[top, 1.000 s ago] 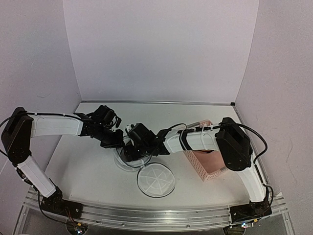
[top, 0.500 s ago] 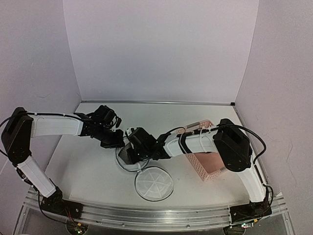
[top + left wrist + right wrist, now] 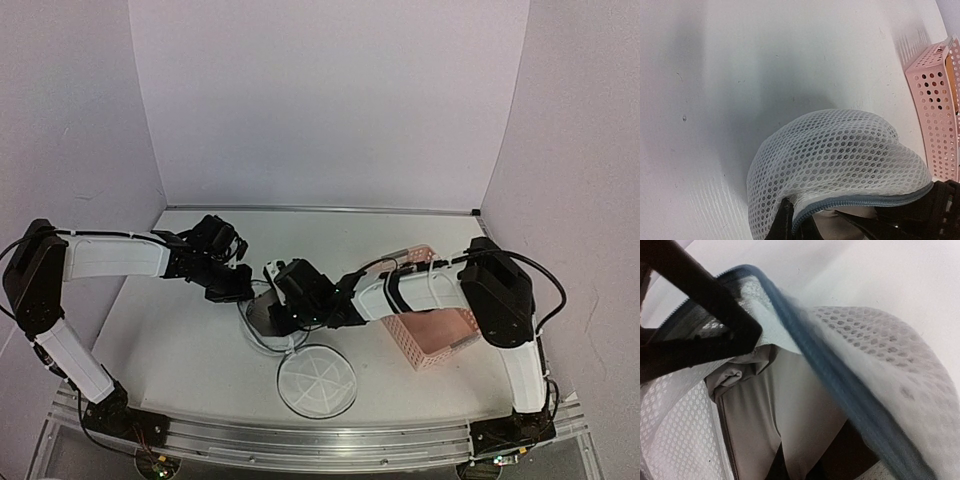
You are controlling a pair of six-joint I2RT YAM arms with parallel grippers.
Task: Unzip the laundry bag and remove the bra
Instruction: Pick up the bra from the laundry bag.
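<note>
The laundry bag lies mid-table as a white mesh pouch, with its round ribbed face point(image 3: 317, 381) in front and its open zippered mouth point(image 3: 262, 330) behind. My left gripper point(image 3: 238, 288) is shut on the grey zipper rim point(image 3: 865, 200) and holds the mesh dome point(image 3: 840, 150) up. My right gripper point(image 3: 273, 312) reaches into the mouth. Inside, the beige bra point(image 3: 775, 410) lies in folds, and my right gripper point(image 3: 797, 471) is shut on a fold of it. A strip of bra point(image 3: 837, 221) shows under the rim beside my left gripper point(image 3: 792, 221).
A pink perforated basket point(image 3: 437, 338) stands to the right of the bag, under my right forearm, and shows as a pink wall point(image 3: 935, 105) in the left wrist view. White walls close the table at the back and sides.
My right gripper went from open to shut, taking the bra fabric inside the bag. The right forearm swung right, uncovering more of the basket. The left arm stayed put.
</note>
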